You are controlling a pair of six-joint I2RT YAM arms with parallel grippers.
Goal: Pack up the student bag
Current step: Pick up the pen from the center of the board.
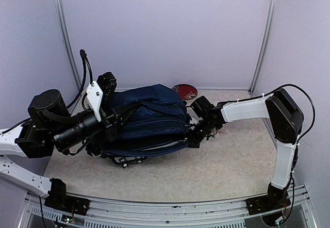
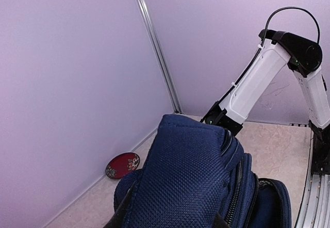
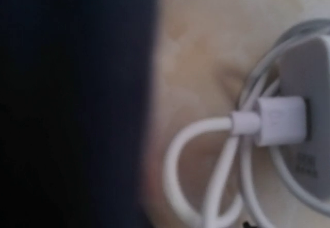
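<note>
The student bag (image 1: pixel 149 117), navy-blue fabric with zips, lies on its side in the middle of the table. My left gripper (image 1: pixel 118 119) is at the bag's left end, shut on a thick woven panel of the bag (image 2: pixel 180 176). That panel fills the space between its dark fingers (image 2: pixel 112 218). My right gripper (image 1: pixel 196 134) is low at the bag's right end, and its jaws are too dark and small to read. In the blurred right wrist view, no fingers show. A white charger (image 3: pixel 309 135) with its looped cable (image 3: pixel 206 150) lies on the table beside the dark bag (image 3: pixel 72 104).
A small red dish (image 1: pixel 184 91) with a flower pattern sits by the back wall behind the bag, also seen as the red dish (image 2: pixel 122 165). Lilac walls close in the back and both sides. A metal rail (image 1: pixel 170 207) runs along the near edge.
</note>
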